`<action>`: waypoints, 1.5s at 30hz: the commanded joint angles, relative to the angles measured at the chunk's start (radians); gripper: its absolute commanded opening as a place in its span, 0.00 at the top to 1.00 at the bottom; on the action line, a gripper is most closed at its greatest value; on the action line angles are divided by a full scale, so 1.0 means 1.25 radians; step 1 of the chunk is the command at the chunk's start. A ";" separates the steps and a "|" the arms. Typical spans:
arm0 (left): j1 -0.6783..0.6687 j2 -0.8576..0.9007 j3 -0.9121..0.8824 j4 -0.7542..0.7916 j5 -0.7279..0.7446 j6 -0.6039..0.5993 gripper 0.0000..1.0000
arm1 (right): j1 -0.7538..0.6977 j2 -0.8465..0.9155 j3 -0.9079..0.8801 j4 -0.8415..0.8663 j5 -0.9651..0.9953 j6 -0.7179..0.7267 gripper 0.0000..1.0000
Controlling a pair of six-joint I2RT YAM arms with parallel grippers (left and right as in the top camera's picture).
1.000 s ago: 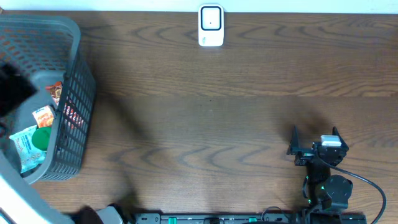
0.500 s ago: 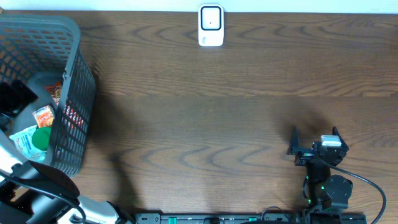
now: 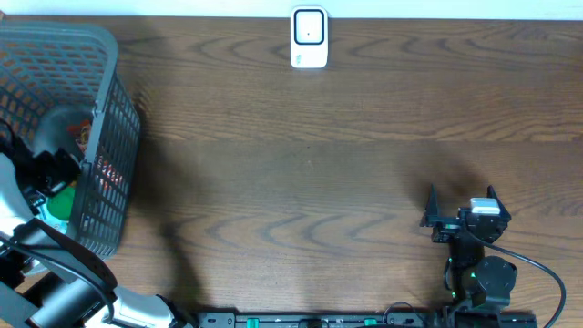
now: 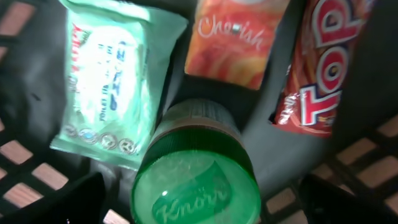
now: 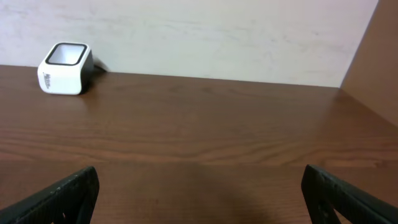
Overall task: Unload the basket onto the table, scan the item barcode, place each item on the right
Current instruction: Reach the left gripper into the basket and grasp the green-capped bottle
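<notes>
- Left claw (image 4: pixel 208 205) gaped fully open inside the basket (image 3: pixel 114 137), gripping nothing.
- The green Knorr jar (image 4: pixel 196 174) sat directly under it, between the fingers; pale green packet (image 4: pixel 112 81) ahead-left, orange pack (image 4: pixel 239 37) ahead.
- Right claw (image 5: pixel 202 199) gaped open, empty; scanner (image 5: pixel 65 67) lay far ahead-left.

Overhead looks straight down on the worktop (image 3: pixel 319 182). Left wrist peers closely into the basket (image 3: pixel 114 155), well apart from the scanner (image 3: pixel 309 38). Right wrist faces the scanner from low across the worktop; overhead shares it.
</notes>
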 commanded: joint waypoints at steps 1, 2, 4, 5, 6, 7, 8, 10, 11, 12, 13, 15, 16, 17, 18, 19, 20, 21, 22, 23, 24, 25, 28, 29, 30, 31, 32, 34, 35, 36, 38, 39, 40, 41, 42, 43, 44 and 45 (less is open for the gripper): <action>0.002 -0.003 -0.043 0.026 -0.014 0.026 0.01 | 0.007 -0.001 -0.001 -0.003 -0.001 -0.010 0.01; 0.002 -0.003 -0.053 0.033 -0.014 0.026 0.01 | 0.007 -0.001 -0.001 -0.003 -0.001 -0.010 0.01; 0.002 -0.002 -0.086 0.061 -0.014 0.026 0.01 | 0.007 -0.001 -0.001 -0.003 -0.001 -0.010 0.01; 0.002 -0.002 -0.093 0.069 -0.014 0.026 0.01 | 0.007 -0.001 -0.001 -0.003 -0.001 -0.010 0.01; 0.002 -0.002 -0.100 0.074 -0.014 0.026 0.02 | 0.007 -0.001 -0.001 -0.003 -0.001 -0.010 0.01; 0.002 -0.002 -0.108 0.079 -0.014 0.028 0.02 | 0.007 -0.001 -0.001 -0.003 -0.001 -0.010 0.01; 0.002 -0.002 -0.115 0.084 -0.014 0.029 0.02 | 0.007 -0.001 -0.001 -0.003 -0.001 -0.010 0.01; 0.002 -0.002 -0.132 0.093 -0.013 0.028 0.02 | 0.007 -0.001 -0.001 -0.003 -0.001 -0.010 0.01; 0.002 -0.002 -0.139 0.096 -0.013 0.028 0.02 | 0.007 -0.001 -0.001 -0.003 -0.001 -0.010 0.01; 0.002 -0.002 -0.148 0.100 -0.013 0.028 0.02 | 0.007 -0.001 -0.001 -0.003 -0.001 -0.010 0.01; 0.002 -0.002 -0.156 0.105 -0.013 0.027 0.02 | 0.007 -0.001 -0.001 -0.003 -0.001 -0.010 0.01; 0.002 -0.002 -0.172 0.119 -0.013 0.022 0.02 | 0.007 -0.001 -0.001 -0.003 -0.001 -0.010 0.01; 0.002 -0.002 -0.180 0.127 -0.013 0.022 0.02 | 0.007 -0.001 -0.001 -0.003 -0.001 -0.010 0.01; 0.002 -0.002 -0.189 0.136 -0.012 0.019 0.02 | 0.007 -0.001 -0.001 -0.003 -0.001 -0.010 0.01; 0.002 -0.002 -0.193 0.141 -0.008 0.019 0.02 | 0.007 -0.001 -0.001 -0.003 -0.001 -0.010 0.01; 0.002 -0.001 -0.197 0.146 -0.005 0.019 0.00 | 0.007 -0.001 -0.001 -0.003 -0.001 -0.010 0.01; 0.002 -0.001 -0.197 0.147 -0.004 0.019 0.03 | 0.007 -0.001 -0.001 -0.003 -0.001 -0.010 0.01; 0.002 0.000 -0.197 0.148 -0.004 0.019 0.10 | 0.007 -0.001 -0.001 -0.003 -0.001 -0.010 0.01; 0.002 0.000 -0.197 0.148 -0.004 0.019 0.13 | 0.007 -0.001 -0.001 -0.003 -0.001 -0.010 0.01; 0.002 0.000 -0.197 0.148 -0.004 0.019 0.16 | 0.007 -0.001 -0.001 -0.003 -0.001 -0.010 0.01; 0.002 0.000 -0.197 0.148 -0.004 0.019 0.22 | 0.007 -0.001 -0.001 -0.003 -0.001 -0.010 0.01; 0.002 0.000 -0.197 0.150 -0.004 0.019 0.27 | 0.007 -0.001 -0.001 -0.003 -0.001 -0.010 0.01; 0.002 0.000 -0.194 0.151 -0.004 0.019 0.36 | 0.007 -0.001 -0.001 -0.003 -0.001 -0.010 0.01; 0.002 -0.001 -0.187 0.149 -0.004 0.019 0.39 | 0.007 -0.001 -0.001 -0.003 -0.001 -0.010 0.01; 0.002 -0.003 -0.179 0.144 -0.005 0.016 0.39 | 0.007 -0.001 -0.001 -0.003 -0.001 -0.010 0.01; 0.002 -0.005 -0.169 0.140 -0.005 0.014 0.39 | 0.007 -0.001 -0.001 -0.003 -0.001 -0.010 0.01; 0.002 -0.009 -0.157 0.134 -0.005 0.013 0.39 | 0.007 -0.001 -0.001 -0.003 -0.001 -0.010 0.01; 0.002 -0.018 -0.132 0.120 -0.005 0.013 0.39 | 0.007 -0.001 -0.001 -0.003 -0.001 -0.010 0.01; 0.002 -0.026 -0.116 0.112 -0.005 0.013 0.39 | 0.007 -0.001 -0.001 -0.003 -0.001 -0.010 0.01; 0.002 -0.034 -0.100 0.106 -0.005 0.009 0.39 | 0.007 -0.001 -0.001 -0.003 -0.001 -0.010 0.01; 0.002 -0.069 -0.057 0.092 -0.005 -0.007 0.39 | 0.007 -0.001 -0.001 -0.003 -0.001 -0.010 0.01; 0.002 -0.083 -0.041 0.088 -0.004 -0.017 0.39 | 0.007 -0.001 -0.001 -0.003 -0.001 -0.010 0.01; 0.002 -0.104 -0.023 0.084 -0.004 -0.031 0.39 | 0.007 -0.001 -0.001 -0.003 -0.001 -0.010 0.01; 0.002 -0.141 0.001 0.081 -0.004 -0.051 0.39 | 0.007 -0.001 -0.001 -0.003 -0.001 -0.010 0.01; 0.001 -0.162 0.013 0.080 -0.004 -0.059 0.39 | 0.007 -0.001 -0.001 -0.003 -0.001 -0.010 0.01; 0.000 -0.186 0.023 0.080 -0.004 -0.070 0.39 | 0.007 -0.001 -0.001 -0.003 -0.001 -0.010 0.01; -0.002 -0.215 0.032 0.080 -0.004 -0.085 0.39 | 0.007 -0.001 -0.001 -0.003 -0.001 -0.010 0.01; -0.006 -0.242 0.037 0.080 -0.004 -0.100 0.39 | 0.007 -0.001 -0.001 -0.003 -0.001 -0.010 0.01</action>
